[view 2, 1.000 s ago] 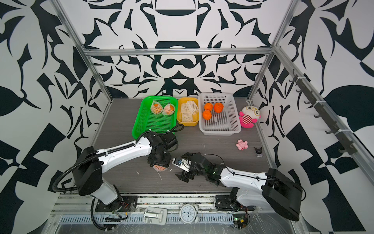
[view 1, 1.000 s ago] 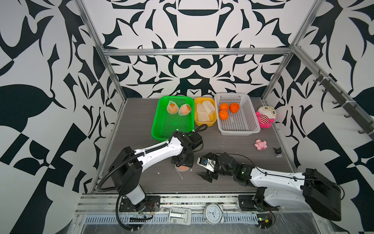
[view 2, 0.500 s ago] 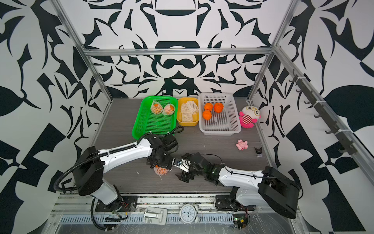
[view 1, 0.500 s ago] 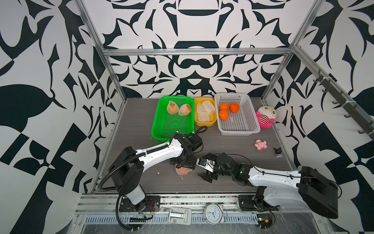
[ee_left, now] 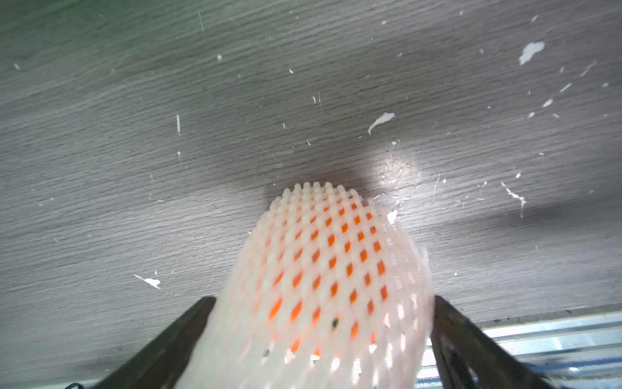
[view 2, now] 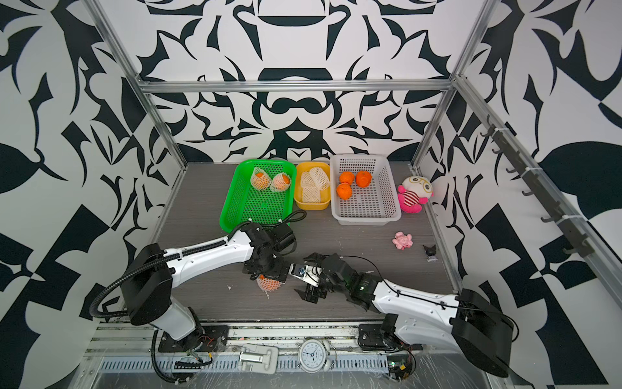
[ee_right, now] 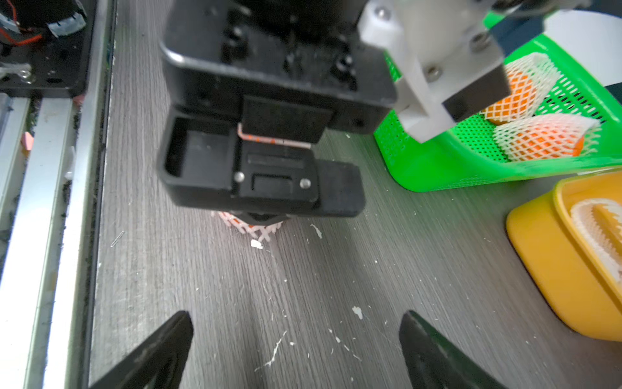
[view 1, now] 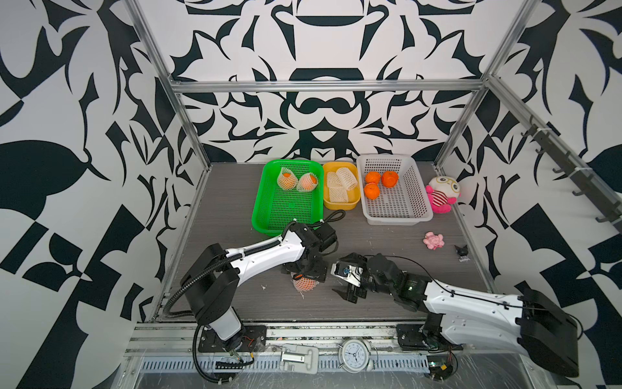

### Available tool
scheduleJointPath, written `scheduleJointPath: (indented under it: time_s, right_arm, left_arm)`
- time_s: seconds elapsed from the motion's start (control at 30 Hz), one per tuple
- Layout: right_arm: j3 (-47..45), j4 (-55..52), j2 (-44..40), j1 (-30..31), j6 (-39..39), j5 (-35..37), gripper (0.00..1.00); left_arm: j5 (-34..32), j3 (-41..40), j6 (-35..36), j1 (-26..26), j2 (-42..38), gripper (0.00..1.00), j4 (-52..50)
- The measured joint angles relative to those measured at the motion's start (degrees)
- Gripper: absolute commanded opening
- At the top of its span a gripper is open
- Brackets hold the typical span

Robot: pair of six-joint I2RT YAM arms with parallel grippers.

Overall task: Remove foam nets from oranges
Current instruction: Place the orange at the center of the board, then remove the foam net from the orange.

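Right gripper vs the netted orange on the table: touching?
Apart. In the right wrist view the right gripper is open with only bare table between its fingers; the netted orange sits well ahead, under the left gripper.

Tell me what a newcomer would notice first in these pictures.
The bold black-and-white wall pattern all around. Then a netted orange at front centre, between the spread jaws of the left gripper, the open right gripper beside it. At the back stand a green basket, a yellow tub and a white basket.
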Motion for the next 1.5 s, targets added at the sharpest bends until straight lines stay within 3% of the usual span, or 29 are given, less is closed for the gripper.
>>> scheduleJointPath:
  time_s: [0.23,0.43,0.97,1.5]
  right_arm:
    - [0.0,-0.5,-7.8,0.0,-0.1,-0.2,0.99]
    - [-1.7,0.0,-8.6,0.0,0.8,-1.7,0.98]
    - [-6.1,13.9,1.6,0.0,7.5,-6.4,0.94]
    - [-6.0,19.2,6.2,0.0,7.0,-12.8,0.97]
  left_arm:
    - [-0.3,0.1,0.6,-1.5,-0.1,0.99,-0.2]
    - [-0.6,0.7,0.9,-2.4,-0.2,0.99,-0.7]
    - [0.1,1.2,0.5,-3.5,-3.2,0.99,-1.1]
    - [-0.5,-1.7,-1.6,-2.3,-12.2,1.00,1.7]
